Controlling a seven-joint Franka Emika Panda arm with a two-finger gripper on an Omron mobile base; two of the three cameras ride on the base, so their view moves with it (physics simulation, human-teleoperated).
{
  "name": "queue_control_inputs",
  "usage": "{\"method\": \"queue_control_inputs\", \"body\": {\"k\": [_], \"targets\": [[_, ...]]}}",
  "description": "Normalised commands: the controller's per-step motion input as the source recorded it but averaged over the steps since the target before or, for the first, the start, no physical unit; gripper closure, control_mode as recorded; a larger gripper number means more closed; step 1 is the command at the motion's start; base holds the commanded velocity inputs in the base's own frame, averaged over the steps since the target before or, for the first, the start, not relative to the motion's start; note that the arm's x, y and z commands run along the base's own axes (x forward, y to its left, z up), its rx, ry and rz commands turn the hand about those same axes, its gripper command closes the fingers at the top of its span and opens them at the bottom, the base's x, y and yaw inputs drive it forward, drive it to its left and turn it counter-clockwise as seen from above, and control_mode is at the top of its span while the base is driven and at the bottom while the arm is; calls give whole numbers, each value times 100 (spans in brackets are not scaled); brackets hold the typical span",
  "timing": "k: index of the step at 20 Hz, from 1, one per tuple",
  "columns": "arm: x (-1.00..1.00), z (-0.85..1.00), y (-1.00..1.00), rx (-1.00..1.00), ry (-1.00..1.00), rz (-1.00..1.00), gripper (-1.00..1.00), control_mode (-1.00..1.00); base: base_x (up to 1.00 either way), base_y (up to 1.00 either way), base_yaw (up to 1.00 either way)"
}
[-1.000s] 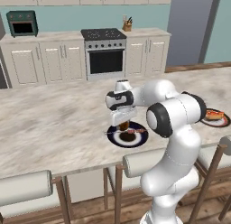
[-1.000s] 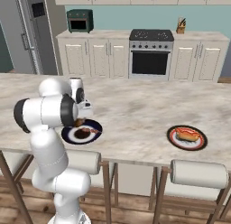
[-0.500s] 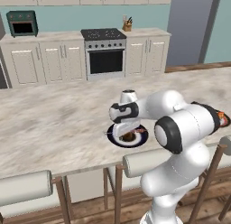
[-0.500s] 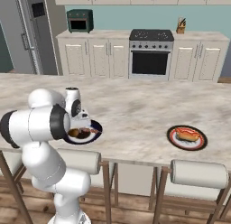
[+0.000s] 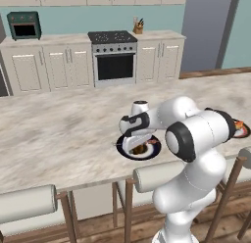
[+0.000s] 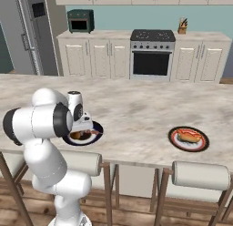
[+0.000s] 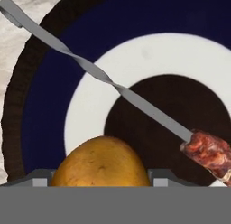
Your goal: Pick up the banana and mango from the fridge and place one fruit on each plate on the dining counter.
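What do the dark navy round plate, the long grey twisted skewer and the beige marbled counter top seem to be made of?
The dark navy round plate looks like glazed ceramic, with flat rings of navy, white and black. The long grey twisted skewer seems to be matte metal, from its even grey and thin spiral strip. The beige marbled counter top looks like polished stone with veined mottling.

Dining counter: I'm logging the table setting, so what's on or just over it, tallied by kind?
Round plates: 2, dark navy and red-orange-rimmed
Roundish yellow-orange mango: 1
Twisted grey metal skewer with meat: 1
Orange food, kind unclear, on the rimmed plate: 1
Total: 5
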Motion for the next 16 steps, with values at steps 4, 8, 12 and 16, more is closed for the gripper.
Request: {"method": "queue_control_inputs", "body": {"k": [4, 8, 12, 16], "targets": [[0, 0, 0, 0, 0, 0, 100, -100, 0, 0, 0], [0, 0, 0, 0, 0, 0, -100, -100, 0, 0, 0], [0, 0, 0, 0, 0, 0, -100, -100, 0, 0, 0], [0, 0, 0, 0, 0, 0, -100, -100, 0, 0, 0]]}}
